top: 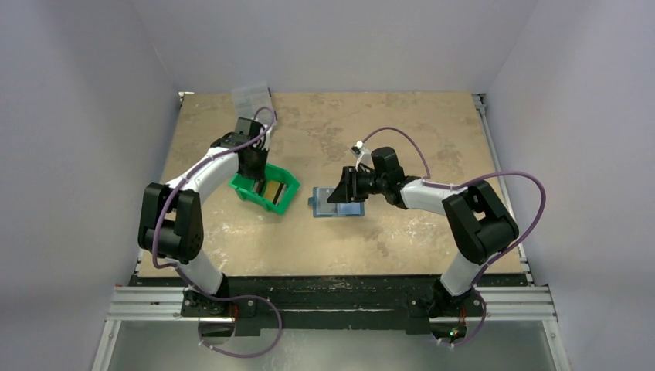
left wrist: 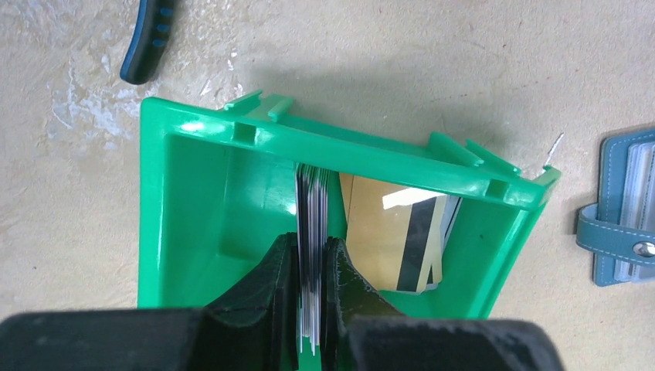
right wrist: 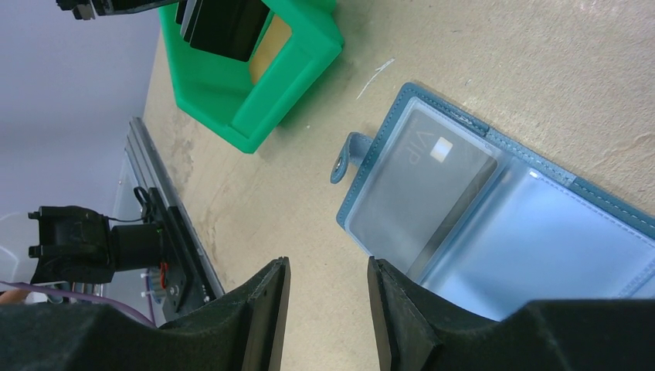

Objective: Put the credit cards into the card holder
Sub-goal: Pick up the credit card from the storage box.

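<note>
My left gripper (left wrist: 312, 255) is inside the green tray (left wrist: 185, 193) and shut on a stack of thin pale credit cards (left wrist: 312, 209) held on edge. A gold card with a black stripe (left wrist: 386, 239) leans in the tray beside them. The teal-blue card holder (right wrist: 502, 216) lies open on the table, one grey card in its clear pocket (right wrist: 425, 185). It also shows in the top view (top: 334, 202) and at the right edge of the left wrist view (left wrist: 626, 209). My right gripper (right wrist: 328, 267) is open and empty, hovering at the holder's near edge (top: 344, 189).
The green tray (top: 265, 189) stands left of the card holder. A clear compartment box (top: 251, 97) sits at the table's far edge. A dark blue handle (left wrist: 148, 39) lies behind the tray. The metal rail (right wrist: 166, 224) runs along the near table edge.
</note>
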{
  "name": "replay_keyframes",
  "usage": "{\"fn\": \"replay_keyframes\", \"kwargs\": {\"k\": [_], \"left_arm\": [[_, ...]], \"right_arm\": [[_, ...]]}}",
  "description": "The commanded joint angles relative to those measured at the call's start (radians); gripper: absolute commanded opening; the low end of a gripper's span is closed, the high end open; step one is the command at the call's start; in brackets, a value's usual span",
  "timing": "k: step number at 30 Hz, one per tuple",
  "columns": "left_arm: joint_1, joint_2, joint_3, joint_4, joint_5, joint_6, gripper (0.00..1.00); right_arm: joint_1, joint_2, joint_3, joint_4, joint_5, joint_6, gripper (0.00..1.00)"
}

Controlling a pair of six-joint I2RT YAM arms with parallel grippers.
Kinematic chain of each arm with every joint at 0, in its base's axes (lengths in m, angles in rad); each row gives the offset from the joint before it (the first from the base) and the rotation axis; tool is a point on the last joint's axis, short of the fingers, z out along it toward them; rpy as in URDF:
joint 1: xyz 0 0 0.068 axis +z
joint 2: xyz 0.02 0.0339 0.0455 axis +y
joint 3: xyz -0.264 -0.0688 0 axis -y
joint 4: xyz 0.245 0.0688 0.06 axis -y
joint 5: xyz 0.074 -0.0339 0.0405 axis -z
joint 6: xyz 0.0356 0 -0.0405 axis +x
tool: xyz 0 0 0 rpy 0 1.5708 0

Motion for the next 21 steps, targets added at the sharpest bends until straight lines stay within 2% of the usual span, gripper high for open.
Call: {"fn": "replay_keyframes", "kwargs": {"k": [1, 14, 21], "left_arm": [[0.0, -0.079, 0.042, -0.033, -0.014, -0.016, 0.0], [0.0, -0.11, 0.06, -0.065, 0.024, -0.076, 0.0], [0.0, -0.047, 0.012, 0.005, 0.157, -0.091, 0.0]], "right_arm": [[0.001, -0.002, 0.005, 0.0, 0.016, -0.011, 0.49], [0.084, -0.038, 0.086, 0.001, 0.096, 0.041, 0.5], [0.156, 0.017, 0.191, 0.13, 0.092, 0.165, 0.52]]}}
